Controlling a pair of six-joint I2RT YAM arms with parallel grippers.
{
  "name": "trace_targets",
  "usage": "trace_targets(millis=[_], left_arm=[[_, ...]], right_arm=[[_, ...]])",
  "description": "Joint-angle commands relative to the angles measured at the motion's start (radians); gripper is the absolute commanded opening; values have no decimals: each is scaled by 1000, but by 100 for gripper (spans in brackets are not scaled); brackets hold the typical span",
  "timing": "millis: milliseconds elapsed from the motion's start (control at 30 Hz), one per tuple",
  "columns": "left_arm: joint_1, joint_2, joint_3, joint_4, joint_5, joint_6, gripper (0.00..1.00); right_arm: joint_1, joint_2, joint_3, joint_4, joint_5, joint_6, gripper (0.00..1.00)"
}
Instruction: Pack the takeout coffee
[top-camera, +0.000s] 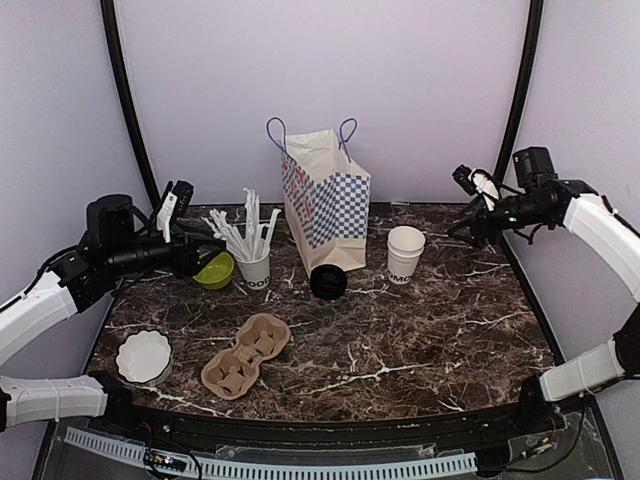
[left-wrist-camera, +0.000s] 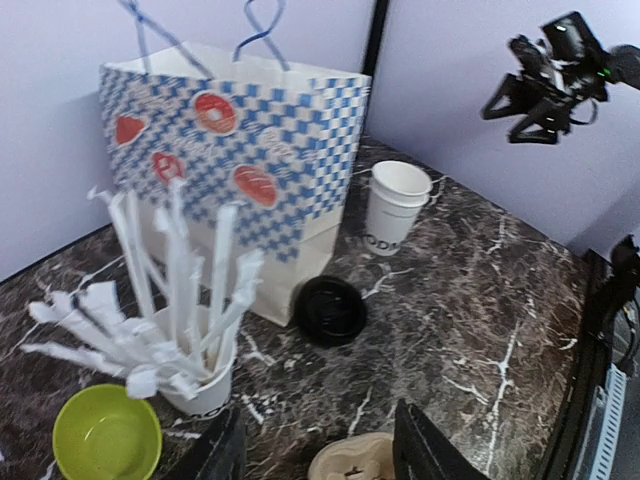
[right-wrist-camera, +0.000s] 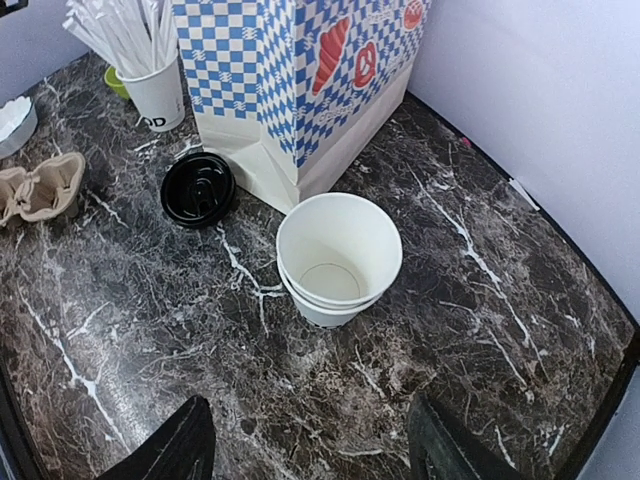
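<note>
I am holding my left claw (left-wrist-camera: 320, 435) spread partway, nothing pinched between its fingers, above the left part of the surface (top-camera: 430, 340); my right claw (right-wrist-camera: 308, 425) is hanging likewise spread and holding nothing, high over the far right corner; both are well apart from the coffee things. The two white cups (right-wrist-camera: 338, 258) are standing upright and open-topped, nested one inside the other, on the dark marbled surface just to the right of the checked paper bag (top-camera: 325, 200); black lettering is showing near the base of the outer one. A black lid (top-camera: 328, 282) is lying flat on the surface at the foot of the bag, to the left of the cups and apart from them; whether it is one lid or two stacked, I cannot tell. The bag is standing upright with its blue handles up; to its left a straw cup (top-camera: 253, 262) full of white straws is standing, with a green bowl (top-camera: 214, 270) just beside it; nearer to me a brown pulp carrier (top-camera: 245, 355) is lying flat, and a white fluted dish (top-camera: 143, 357) is sitting at the near left.
</note>
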Motion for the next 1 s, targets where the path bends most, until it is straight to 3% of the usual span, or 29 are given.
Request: trace_targets(millis=[0, 167, 467, 700, 967], left_arm=[[-91, -7, 47, 70, 187, 73, 52], [-200, 99, 110, 40, 196, 114, 53], [-368, 241, 112, 162, 147, 124, 58], [-398, 285, 112, 202, 148, 111, 58], [-401, 300, 104, 201, 136, 123, 58]], right_arm=[[86, 90, 128, -65, 106, -63, 64], [168, 245, 246, -123, 186, -52, 57], [262, 481, 399, -178, 302, -40, 46], [283, 560, 455, -216, 306, -58, 46], [306, 597, 457, -239, 309, -67, 35]])
